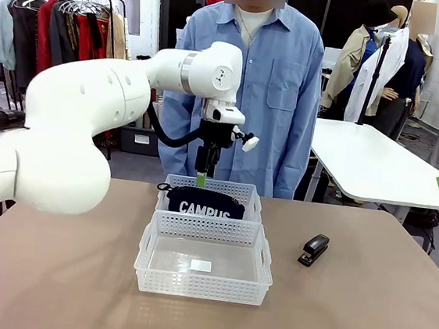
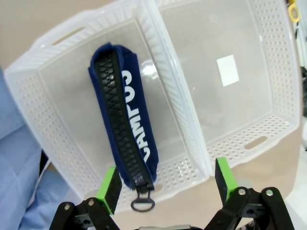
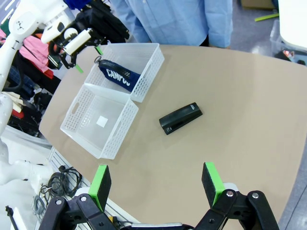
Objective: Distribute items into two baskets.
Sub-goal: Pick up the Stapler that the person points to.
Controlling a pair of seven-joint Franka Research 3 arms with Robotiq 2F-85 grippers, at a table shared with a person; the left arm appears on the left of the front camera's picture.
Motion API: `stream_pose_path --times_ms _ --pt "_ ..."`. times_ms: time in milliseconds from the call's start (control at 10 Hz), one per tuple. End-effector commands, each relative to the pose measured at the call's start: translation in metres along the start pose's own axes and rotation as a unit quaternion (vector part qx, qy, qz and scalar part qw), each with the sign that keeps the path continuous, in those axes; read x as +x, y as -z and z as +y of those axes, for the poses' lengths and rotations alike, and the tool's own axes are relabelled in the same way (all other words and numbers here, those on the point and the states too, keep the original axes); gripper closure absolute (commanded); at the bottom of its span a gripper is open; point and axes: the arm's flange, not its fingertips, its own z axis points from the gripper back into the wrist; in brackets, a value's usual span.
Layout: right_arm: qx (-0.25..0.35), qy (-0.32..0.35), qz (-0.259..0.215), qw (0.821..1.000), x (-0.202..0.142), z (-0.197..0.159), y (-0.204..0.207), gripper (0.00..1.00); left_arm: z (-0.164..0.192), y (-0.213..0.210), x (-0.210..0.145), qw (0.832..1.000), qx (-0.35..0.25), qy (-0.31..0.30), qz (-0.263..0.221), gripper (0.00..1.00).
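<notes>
At centre frame the left gripper (image 1: 201, 178) hangs wide open and empty over the far basket (image 1: 254, 203), where the pouch (image 1: 200, 204) lies. The stapler (image 1: 314, 249) sits on the table (image 1: 360, 321), right of the empty near basket (image 1: 199, 286) and clear of it. The right gripper (image 3: 156, 184) hovers above, open and empty. I'd turn it to pinch the stapler's narrow sides.

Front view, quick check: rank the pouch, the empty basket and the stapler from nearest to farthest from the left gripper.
1. Pouch: directly under the left gripper, lying in the far basket.
2. Empty basket: one step toward the robot, set against the far basket.
3. Stapler: on the bare table, off to the robot's right.
</notes>
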Motion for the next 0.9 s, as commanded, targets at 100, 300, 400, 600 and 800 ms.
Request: stream_pose_path --times_ms 100,300,400,600,800 --pt "0.013 -0.003 -0.014 1.0 0.003 -0.001 0.0 0.0 -0.081 0.004 -0.041 0.998 -0.002 -0.051 -0.022 0.0" --pt "0.013 -0.003 -0.014 1.0 0.003 -0.001 0.0 0.0 -0.116 0.013 -0.054 0.998 -0.037 -0.058 -0.015 0.0" --pt "0.013 -0.003 -0.014 1.0 0.003 -0.001 0.0 0.0 -0.139 0.009 -0.061 0.997 -0.047 -0.06 -0.008 0.0" --pt "0.013 -0.003 -0.014 1.0 0.003 -0.001 0.0 0.0 -0.184 0.003 -0.079 0.994 -0.057 -0.091 0.007 0.0" --pt "0.013 -0.003 -0.014 1.0 0.003 -0.001 0.0 0.0 -0.23 0.006 -0.101 0.99 -0.061 -0.13 -0.002 0.0"
